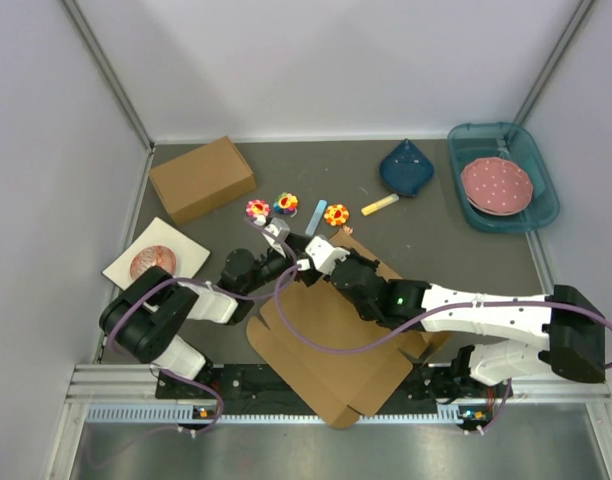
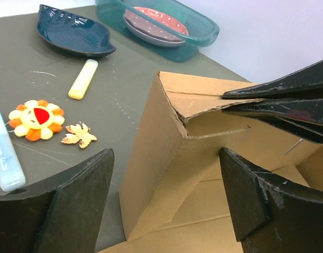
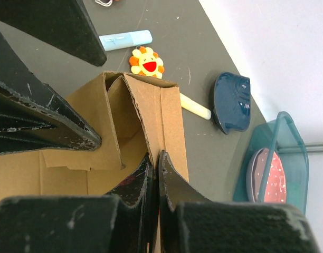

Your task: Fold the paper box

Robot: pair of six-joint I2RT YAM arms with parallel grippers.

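At near centre of table, between the arm bases: box [image 1: 336,345], mostly a flat sheet, far end folded up into a standing wall with a creased corner.

Clenched on the top edge of that raised flap: right claw [image 3: 156,157], fingers pressed together, cardboard pinched between.

Released, jaws wide, straddling the raised corner: left claw [image 2: 165,154]. Visible gap between left finger and cardboard; other side too close to tell contact.

Just beyond the box, loose on the grey table: flower charm [image 2: 35,118], tan leaf charm [image 2: 79,135], pale blue tube [image 2: 4,150], yellow stick [image 2: 83,79].

Farther back: dark blue dish [image 2: 72,31], teal tray [image 2: 203,37] with spotted red plate [image 2: 156,26] inside.

Far left: chunky brown carton [image 1: 202,178]. Nearer left: white card [image 1: 186,248] with a round copper disc [image 1: 151,263] on it.
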